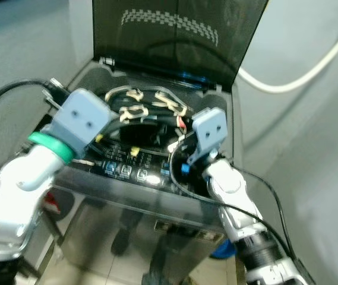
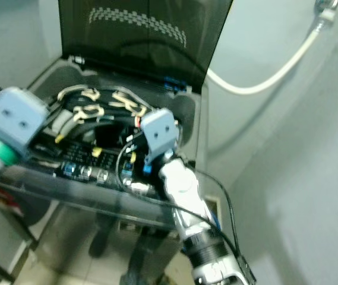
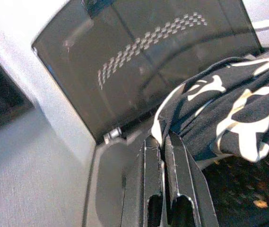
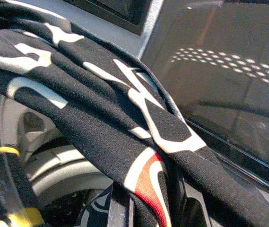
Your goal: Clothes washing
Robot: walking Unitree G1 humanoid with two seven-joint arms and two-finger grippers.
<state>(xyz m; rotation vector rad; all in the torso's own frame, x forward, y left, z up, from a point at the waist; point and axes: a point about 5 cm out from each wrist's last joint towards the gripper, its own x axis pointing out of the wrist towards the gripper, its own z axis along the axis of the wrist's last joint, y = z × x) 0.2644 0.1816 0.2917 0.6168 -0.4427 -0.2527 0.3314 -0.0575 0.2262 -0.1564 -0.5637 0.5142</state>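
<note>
A black garment with white and a little red patterning (image 1: pixel 151 110) is stretched over the mouth of a top-loading washing machine (image 1: pixel 216 104), whose dark lid (image 1: pixel 174 35) stands up. My left gripper (image 3: pixel 163 138) is at the opening's left side, shut on one edge of the cloth (image 3: pixel 229 113). At the right side, my right gripper (image 4: pixel 148 201) is shut on the other part of the garment (image 4: pixel 91 109), which drapes across its fingers (image 4: pixel 121 208). The pale drum (image 4: pixel 54 165) lies below the cloth. In the eye views the grey wrist blocks hide both sets of fingertips.
The machine's control panel (image 1: pixel 127 169) runs along its front edge, just below my arms. A white hose (image 1: pixel 299 74) curves along the grey wall at the right. Tiled floor and a blue object (image 1: pixel 222 249) lie beside the machine's base.
</note>
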